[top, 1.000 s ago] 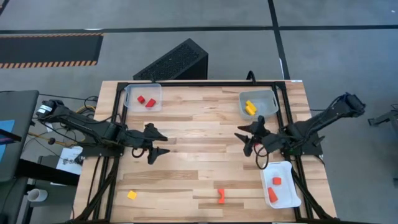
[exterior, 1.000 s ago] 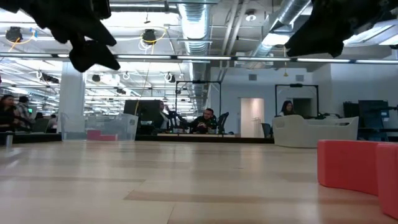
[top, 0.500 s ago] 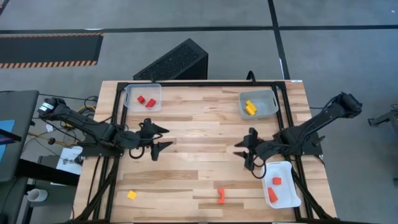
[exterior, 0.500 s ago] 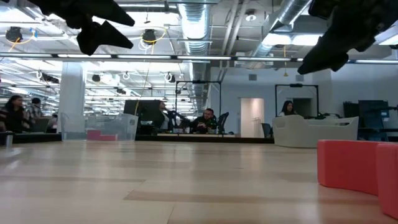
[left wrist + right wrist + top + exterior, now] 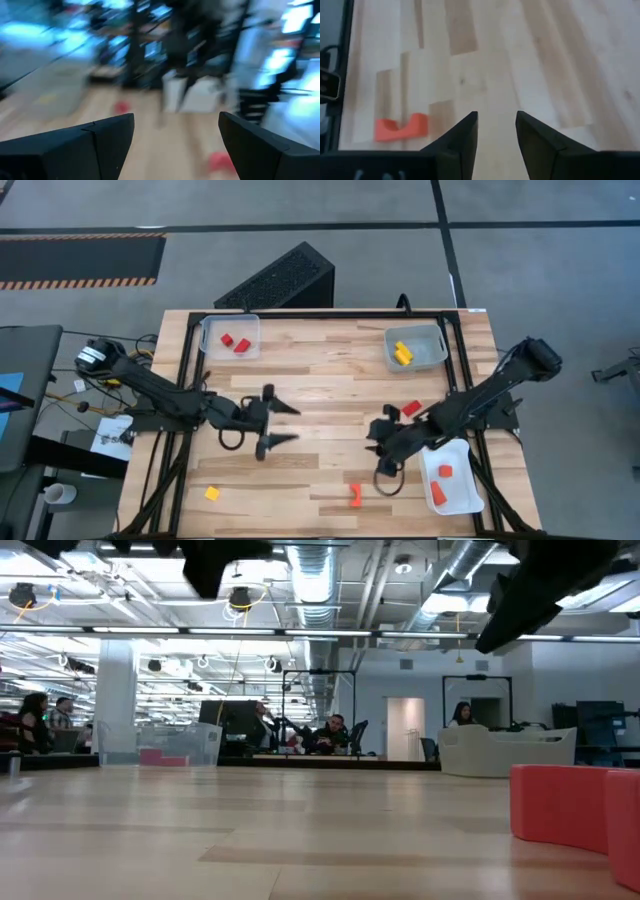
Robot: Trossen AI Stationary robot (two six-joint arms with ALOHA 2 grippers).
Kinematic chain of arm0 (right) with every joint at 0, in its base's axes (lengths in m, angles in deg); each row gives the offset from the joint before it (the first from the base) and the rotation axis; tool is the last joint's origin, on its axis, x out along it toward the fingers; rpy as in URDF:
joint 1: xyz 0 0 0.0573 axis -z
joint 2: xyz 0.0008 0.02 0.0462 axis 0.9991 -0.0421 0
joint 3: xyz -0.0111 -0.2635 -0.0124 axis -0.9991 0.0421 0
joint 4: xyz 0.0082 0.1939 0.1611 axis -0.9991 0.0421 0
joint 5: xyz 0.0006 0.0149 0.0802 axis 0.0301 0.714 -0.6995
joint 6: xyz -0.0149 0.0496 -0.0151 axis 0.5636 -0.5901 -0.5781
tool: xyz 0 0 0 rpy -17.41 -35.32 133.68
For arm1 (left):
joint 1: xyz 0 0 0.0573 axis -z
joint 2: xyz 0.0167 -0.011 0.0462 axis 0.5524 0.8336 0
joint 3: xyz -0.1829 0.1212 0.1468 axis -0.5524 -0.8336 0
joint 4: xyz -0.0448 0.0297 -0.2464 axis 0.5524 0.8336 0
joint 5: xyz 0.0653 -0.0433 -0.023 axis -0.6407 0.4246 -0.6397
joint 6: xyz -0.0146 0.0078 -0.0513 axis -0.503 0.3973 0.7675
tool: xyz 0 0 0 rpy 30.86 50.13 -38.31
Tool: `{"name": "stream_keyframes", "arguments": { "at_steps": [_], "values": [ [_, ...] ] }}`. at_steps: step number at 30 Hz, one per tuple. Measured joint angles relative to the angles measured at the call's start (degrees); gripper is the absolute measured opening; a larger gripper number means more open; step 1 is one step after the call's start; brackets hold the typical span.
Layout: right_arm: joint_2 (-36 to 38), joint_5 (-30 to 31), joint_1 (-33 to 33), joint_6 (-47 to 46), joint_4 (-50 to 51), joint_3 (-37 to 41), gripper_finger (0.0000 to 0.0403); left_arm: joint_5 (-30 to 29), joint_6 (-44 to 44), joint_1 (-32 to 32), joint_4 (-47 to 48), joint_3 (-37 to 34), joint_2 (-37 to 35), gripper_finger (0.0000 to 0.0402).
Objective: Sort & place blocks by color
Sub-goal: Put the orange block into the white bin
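My left gripper (image 5: 288,426) hangs open over the middle of the table and touches nothing. My right gripper (image 5: 373,452) is open over the table's near right part, above and to the far right of an orange curved block (image 5: 355,496). That block (image 5: 400,127) lies flat on the wood ahead of the right fingers. A yellow cube (image 5: 212,493) rests near the near left corner. A red block (image 5: 411,409) lies on the wood beside the right arm. In the low view both grippers show only as dark shapes at the top.
Three trays stand on the table: a far-left tray (image 5: 208,345) with red blocks, a far-right tray (image 5: 430,358) with yellow blocks, and a near-right white tray (image 5: 462,498) with orange blocks. A black frame rims the table. People sit in the room beyond.
My left gripper has swung toward the table's right and a little toward the near edge, staying open. My right gripper has moved toward the near edge and leftward, toward the orange curved block, still open. The red block beside the right arm now shows uncovered.
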Motion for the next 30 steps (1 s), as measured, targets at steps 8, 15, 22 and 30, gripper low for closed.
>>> {"name": "stream_keyframes", "arguments": {
  "at_steps": [8, 15, 22, 30],
  "values": [
    [-14.02, -8.99, -1.93, -4.28, 2.45, -13.33, 0.0148, 2.56, -4.61, -0.14, -5.66, 0.01, 1.64, 0.0279],
    [-24.16, -11.68, -4.56, -5.0, 8.17, -23.47, 0.0148, 1.73, -3.05, -0.14, -2.1, -0.01, 1.64, 0.0279],
    [-31.37, -15.06, -4.12, -7.68, 10.64, -27.4, 0.0155, 1.69, -3.9, -0.14, -3.07, -0.01, 1.64, 0.0279],
    [-35.24, -15.23, -3.52, -7.75, 14.86, -29.15, 0.0169, 1.66, -3.9, -0.14, -3.52, -0.01, 1.62, 0.0279]
  ]
}}
